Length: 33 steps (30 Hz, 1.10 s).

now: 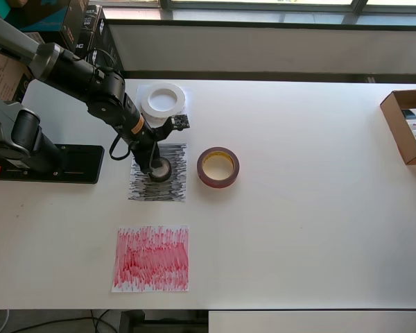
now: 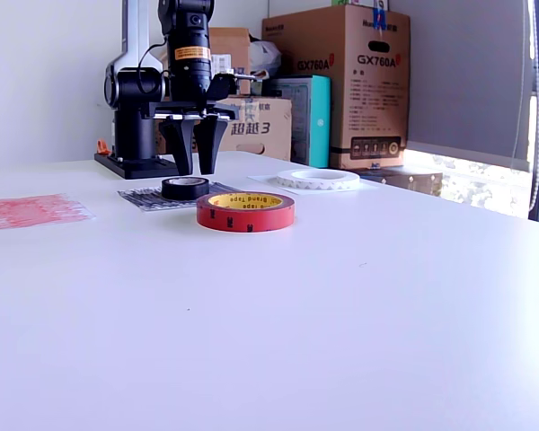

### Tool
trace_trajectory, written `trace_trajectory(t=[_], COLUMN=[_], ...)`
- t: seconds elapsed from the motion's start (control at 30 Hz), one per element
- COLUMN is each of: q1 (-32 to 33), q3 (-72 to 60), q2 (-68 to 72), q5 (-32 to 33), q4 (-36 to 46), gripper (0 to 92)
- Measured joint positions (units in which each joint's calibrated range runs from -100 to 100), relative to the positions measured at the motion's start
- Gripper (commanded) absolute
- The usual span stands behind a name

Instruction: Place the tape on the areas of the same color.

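The small black tape roll (image 1: 160,171) (image 2: 185,188) lies flat on the black-scribbled sheet (image 1: 168,189) (image 2: 142,197). My gripper (image 1: 152,161) (image 2: 195,171) hangs just over it, jaws apart, fingertips above the roll and holding nothing. The dark red roll (image 1: 218,167) (image 2: 245,212) with its yellowish core lies on bare table to the overhead view's right of that sheet. The wide white roll (image 1: 163,99) (image 2: 319,179) rests on the plain white sheet (image 1: 142,90) (image 2: 260,182). The red-scribbled sheet (image 1: 151,258) (image 2: 31,211) lies bare near the front edge.
The arm's black base plate (image 1: 55,164) sits at the overhead view's left. An open cardboard box (image 1: 402,128) stands at the right table edge. In the exterior view, cardboard boxes (image 2: 341,85) stand behind the table.
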Motion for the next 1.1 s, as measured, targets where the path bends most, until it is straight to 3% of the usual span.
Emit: trace_trajectory(t=[0.57, 1.1], q1=[0.15, -5.48], q3=[-11.45, -33.77], q2=[0.0, 11.84], q5=[2.41, 15.45], q4=[1.09, 18.19], gripper=[44.4, 44.4])
